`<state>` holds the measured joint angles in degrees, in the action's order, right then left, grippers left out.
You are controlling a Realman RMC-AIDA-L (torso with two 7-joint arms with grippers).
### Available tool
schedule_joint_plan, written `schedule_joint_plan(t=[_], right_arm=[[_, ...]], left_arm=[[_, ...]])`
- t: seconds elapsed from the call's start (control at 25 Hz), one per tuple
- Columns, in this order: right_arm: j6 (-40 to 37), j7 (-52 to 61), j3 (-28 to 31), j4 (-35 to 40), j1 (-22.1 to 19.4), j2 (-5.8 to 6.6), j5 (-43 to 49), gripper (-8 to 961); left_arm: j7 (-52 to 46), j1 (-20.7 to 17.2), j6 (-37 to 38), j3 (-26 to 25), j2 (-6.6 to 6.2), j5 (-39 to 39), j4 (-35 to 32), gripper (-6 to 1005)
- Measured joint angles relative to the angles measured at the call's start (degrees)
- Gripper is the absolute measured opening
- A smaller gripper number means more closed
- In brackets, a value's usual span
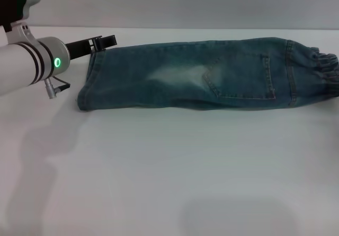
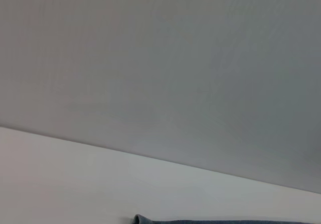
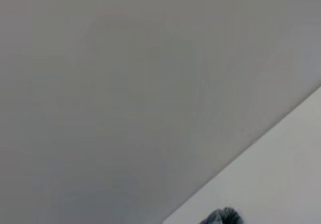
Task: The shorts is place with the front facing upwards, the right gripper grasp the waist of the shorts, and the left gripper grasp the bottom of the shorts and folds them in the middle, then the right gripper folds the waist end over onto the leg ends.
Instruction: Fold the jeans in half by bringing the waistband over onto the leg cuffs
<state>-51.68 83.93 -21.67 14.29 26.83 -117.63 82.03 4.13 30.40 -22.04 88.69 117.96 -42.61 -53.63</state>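
white table (image 1: 159,183), folded shorts (image 1: 212,77) lying flat

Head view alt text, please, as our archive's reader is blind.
Blue denim shorts, folded lengthwise, lie across a white table, elastic waistband right, leg hems left. The black left gripper on its green-lit arm sits at the hems' far corner.

We see the left arm reaching in low from the left, green ring lit, the left gripper (image 1: 104,41) extended level. We cannot see the right arm.
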Motion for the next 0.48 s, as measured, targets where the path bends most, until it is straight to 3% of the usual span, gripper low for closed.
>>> schedule_joint_plan(t=[0.48], right_arm=[[2.8,4.1,-3.4,-0.5,1.1,0.13,0.1,602]], left_arm=[[1.1,0.4,-0.7,0.0,0.02,-0.3,0.0,833]])
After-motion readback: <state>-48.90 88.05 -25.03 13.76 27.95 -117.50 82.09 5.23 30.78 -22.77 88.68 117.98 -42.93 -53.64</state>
